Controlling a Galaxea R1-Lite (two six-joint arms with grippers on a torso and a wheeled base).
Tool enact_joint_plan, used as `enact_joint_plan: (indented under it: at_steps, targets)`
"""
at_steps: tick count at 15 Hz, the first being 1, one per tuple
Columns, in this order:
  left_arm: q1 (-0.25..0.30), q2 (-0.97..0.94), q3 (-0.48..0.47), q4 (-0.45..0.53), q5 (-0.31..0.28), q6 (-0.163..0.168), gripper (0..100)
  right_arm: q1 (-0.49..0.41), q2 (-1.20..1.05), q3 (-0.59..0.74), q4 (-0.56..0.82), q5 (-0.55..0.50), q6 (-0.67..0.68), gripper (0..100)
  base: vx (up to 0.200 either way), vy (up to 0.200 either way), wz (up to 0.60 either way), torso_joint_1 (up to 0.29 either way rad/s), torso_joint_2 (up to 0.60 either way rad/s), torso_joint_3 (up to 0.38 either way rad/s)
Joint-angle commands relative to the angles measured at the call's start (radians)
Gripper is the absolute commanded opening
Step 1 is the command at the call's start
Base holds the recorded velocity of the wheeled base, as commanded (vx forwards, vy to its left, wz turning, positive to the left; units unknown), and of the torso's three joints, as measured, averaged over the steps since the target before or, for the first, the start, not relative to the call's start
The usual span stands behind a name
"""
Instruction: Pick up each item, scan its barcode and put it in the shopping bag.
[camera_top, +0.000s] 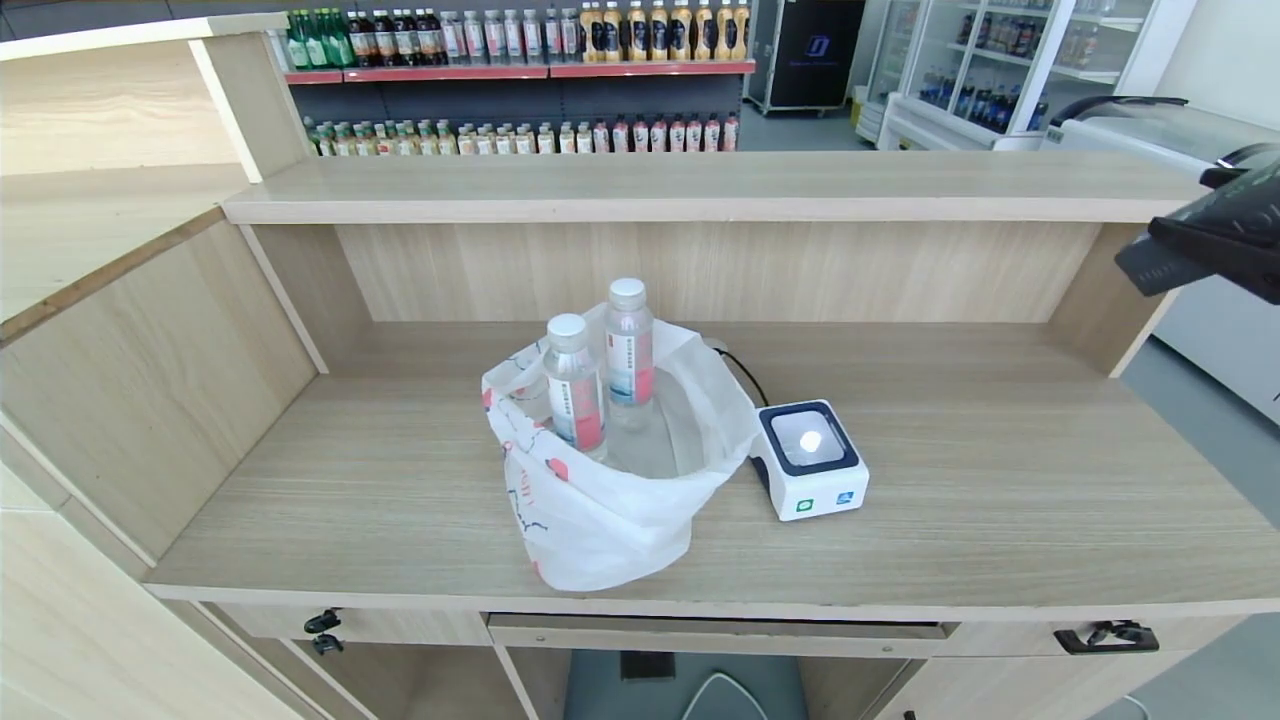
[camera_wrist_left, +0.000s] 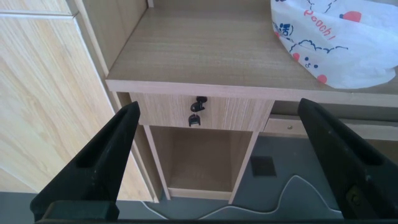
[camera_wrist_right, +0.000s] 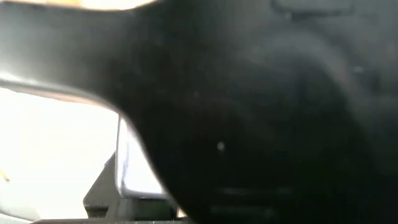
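Shopping bag (camera_top: 600, 520) stood open near the front edge of the bench (camera_top: 1000, 500), with two capped bottles (camera_top: 575, 395) upright inside, side by side. Scanner (camera_top: 810, 458) sat just beside the bag, on the robot's right. Left gripper (camera_wrist_left: 219, 107) hung off the bench's left front corner, jaws wide apart, empty. Right gripper (camera_top: 1200, 245) was raised by the bench's right end; its jaws were apart.

2 bottles (camera_top: 573, 395) (camera_top: 630, 355) upright inside 1 shopping bag (camera_top: 590, 520), 1 barcode scanner (camera_top: 812, 460) just right of bag, 1 cable (camera_top: 738, 372) behind bag, 1 counter (camera_top: 1000, 500) under bag
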Motion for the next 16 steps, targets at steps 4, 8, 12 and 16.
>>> enact_joint_plan:
  at_steps: [4, 8, 12, 16]
  targets:
    - [0.000, 0.000, 0.000, 0.000, 0.000, 0.000, 100, -0.083, 0.042, 0.025, 0.121, -0.189, 0.004, 0, 0.000, 0.000, 0.00, 0.000, 0.00, 0.000]
    - [0.000, 0.000, 0.000, 0.000, 0.000, 0.000, 100, -0.026, 0.041, -0.007, 0.212, -0.270, 0.056, 0, 0.000, 0.000, 0.30, 0.002, 0.00, 0.001]
    - [0.000, 0.000, 0.000, 0.000, 0.000, 0.000, 100, 0.247, 0.067, -0.240, 0.563, -0.616, 0.317, 0, 0.000, 0.000, 0.60, 0.001, 0.00, 0.004]
    - [0.000, 0.000, 0.000, 0.000, 0.000, 0.000, 100, 0.378, 0.174, -0.459, 0.933, -0.763, 0.492, 0, 0.000, 0.000, 0.45, -0.001, 0.00, 0.001]
